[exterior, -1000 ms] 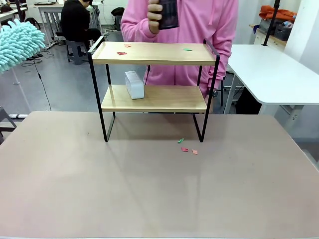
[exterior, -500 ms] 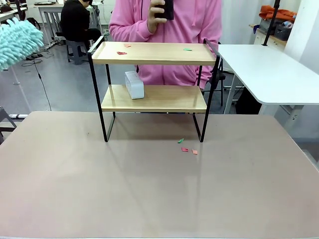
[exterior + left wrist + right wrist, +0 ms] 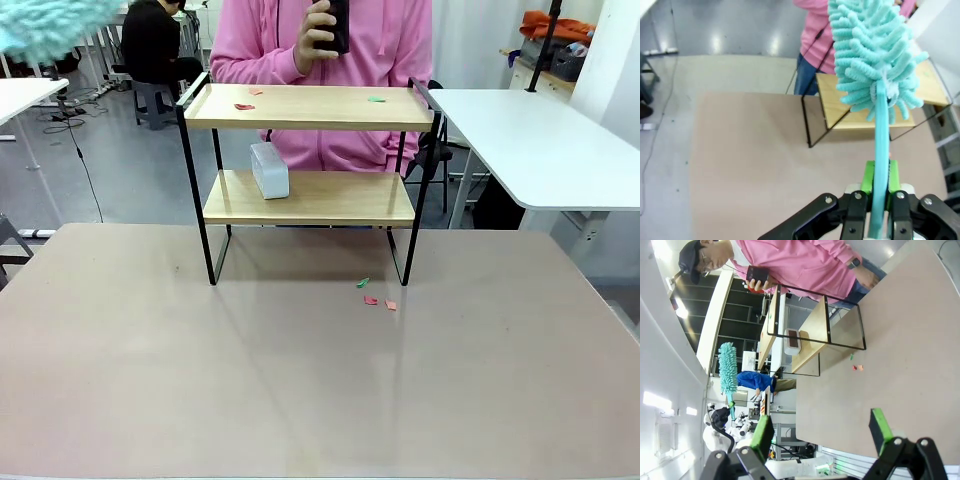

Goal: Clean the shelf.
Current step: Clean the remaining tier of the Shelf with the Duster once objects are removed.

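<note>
Nearest, the left claw (image 3: 879,210) is clamped narrow on the turquoise handle of 1 duster (image 3: 875,55), its 2 fingers pressing the stem from either side, the fluffy head raised upright above them. The right claw (image 3: 821,432) stands wide, its 2 green pads far apart with nothing between them, hovering over the brown counter (image 3: 300,390). The near half of that counter is bare. Farther in, 3 small loose scraps (image 3: 371,300) lie together, 1 green, 1 red and 1 orange-pink, just in front of the shelf's right front leg. The shelf (image 3: 310,108) stands upright on the far middle of the counter, with 2 light wooden boards in a thin black frame. On the lower board sits 1 white box (image 3: 269,170), towards its left end. On the upper board lie 3 upper scraps (image 3: 244,106): 1 red and 1 pink near the left end, 1 green near the right end. In the front view the duster's head shows at the top left corner, high up and well apart from the shelf. Behind the shelf stands 1 person in a pink hoodie (image 3: 380,40), 1 hand (image 3: 316,32) raised at chest height around a dark object (image 3: 338,22). To the right is 1 white table (image 3: 540,140), and far back on the left 1 seated person in black (image 3: 150,40).
</note>
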Controlling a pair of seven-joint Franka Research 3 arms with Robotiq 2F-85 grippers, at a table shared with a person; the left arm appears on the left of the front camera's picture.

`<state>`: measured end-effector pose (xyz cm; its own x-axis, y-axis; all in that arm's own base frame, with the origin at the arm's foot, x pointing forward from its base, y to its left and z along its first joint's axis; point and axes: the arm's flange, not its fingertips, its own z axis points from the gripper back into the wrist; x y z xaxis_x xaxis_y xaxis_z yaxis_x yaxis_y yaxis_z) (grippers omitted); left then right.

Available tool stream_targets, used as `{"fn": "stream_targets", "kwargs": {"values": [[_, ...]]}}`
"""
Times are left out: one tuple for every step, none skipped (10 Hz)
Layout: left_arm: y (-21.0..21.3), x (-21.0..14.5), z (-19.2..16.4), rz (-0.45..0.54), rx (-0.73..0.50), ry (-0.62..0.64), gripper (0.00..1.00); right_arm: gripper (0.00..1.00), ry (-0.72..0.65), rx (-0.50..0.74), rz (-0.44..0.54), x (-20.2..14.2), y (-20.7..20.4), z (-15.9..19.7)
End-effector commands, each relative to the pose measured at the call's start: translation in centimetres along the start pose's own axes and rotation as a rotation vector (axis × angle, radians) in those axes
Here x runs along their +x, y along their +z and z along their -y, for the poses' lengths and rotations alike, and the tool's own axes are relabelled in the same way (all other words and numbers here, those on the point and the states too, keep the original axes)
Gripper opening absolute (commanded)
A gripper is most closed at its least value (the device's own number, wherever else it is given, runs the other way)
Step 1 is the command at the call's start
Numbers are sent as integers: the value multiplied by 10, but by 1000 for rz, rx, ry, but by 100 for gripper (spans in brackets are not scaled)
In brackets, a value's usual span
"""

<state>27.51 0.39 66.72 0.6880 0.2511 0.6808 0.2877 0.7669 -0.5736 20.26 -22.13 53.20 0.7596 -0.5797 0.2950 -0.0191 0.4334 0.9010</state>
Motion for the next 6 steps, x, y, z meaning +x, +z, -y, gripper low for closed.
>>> {"fn": "stream_targets", "kwargs": {"values": [[-47,10,23,-158,44,30,12,100,25,18,9,2,-2,0],[0,0,0,0,0,0,12,100,25,18,9,2,-2,0],[0,0,0,0,0,0,12,100,25,18,9,2,-2,0],[0,0,0,0,0,0,12,100,25,18,9,2,-2,0],[0,0,0,0,0,0,12,100,25,18,9,2,-2,0],[-12,5,6,-36,8,13,12,100,25,18,9,2,-2,0]]}}
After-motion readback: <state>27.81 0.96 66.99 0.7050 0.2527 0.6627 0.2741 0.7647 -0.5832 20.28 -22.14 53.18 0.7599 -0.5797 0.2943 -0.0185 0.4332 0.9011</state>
